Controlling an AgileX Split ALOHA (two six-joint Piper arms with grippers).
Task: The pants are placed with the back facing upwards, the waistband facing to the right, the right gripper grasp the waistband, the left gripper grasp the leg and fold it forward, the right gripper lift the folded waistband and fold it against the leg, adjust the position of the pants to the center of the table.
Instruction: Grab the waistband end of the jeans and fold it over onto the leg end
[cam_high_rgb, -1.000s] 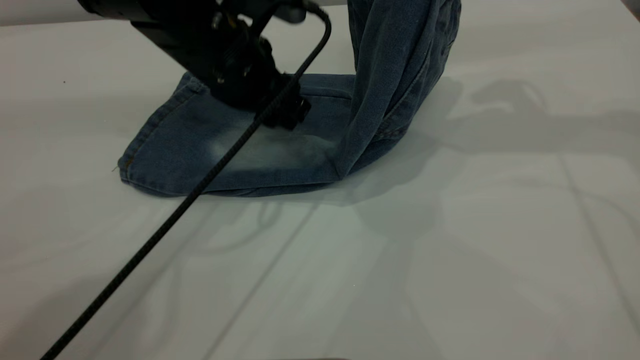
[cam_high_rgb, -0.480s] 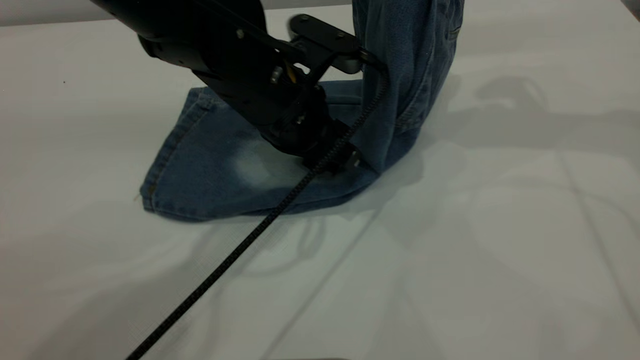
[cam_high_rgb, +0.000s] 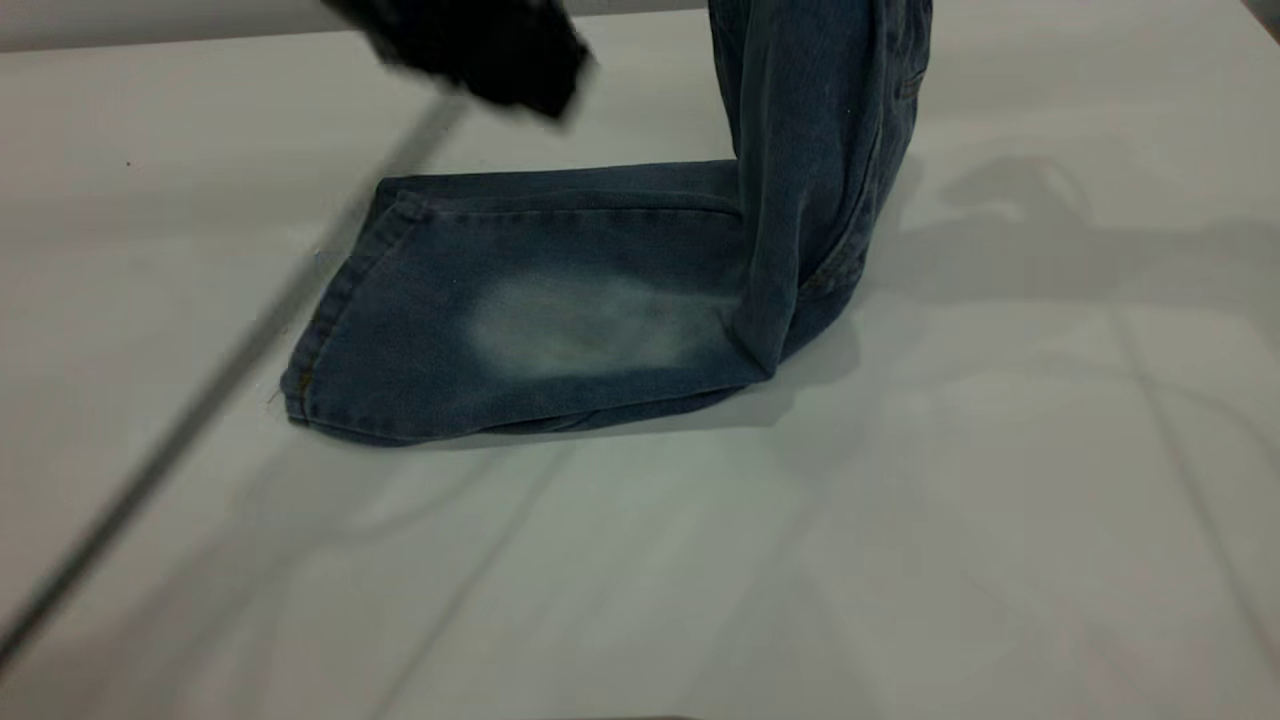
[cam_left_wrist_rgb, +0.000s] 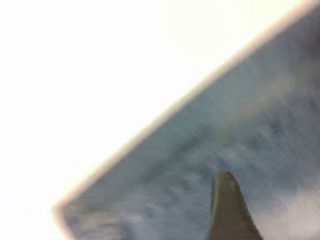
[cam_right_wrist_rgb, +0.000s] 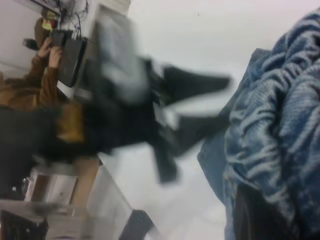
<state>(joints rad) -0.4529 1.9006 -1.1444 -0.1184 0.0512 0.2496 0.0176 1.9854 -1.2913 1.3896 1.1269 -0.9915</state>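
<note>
One leg (cam_high_rgb: 540, 310) of pants (cam_high_rgb: 640, 280) flat on counter (cam_high_rgb: 900, 520); waistband end hangs upright, gripped by right gripper's clenched fingers (cam_right_wrist_rgb: 260, 215). Left gripper (cam_right_wrist_rgb: 200, 107) raised clear of denim, fingers spread, empty.

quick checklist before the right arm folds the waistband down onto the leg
1. Left gripper off the pants: ok, it is up near the table's far edge.
2. Lower part lying flat on the table: ok.
3. Waistband end lifted: ok, denim rises out of frame at the right.
4. Right gripper's hold: ok, bunched denim shows at its wrist.
5. Left gripper open and empty: ok in the right wrist view.
</note>
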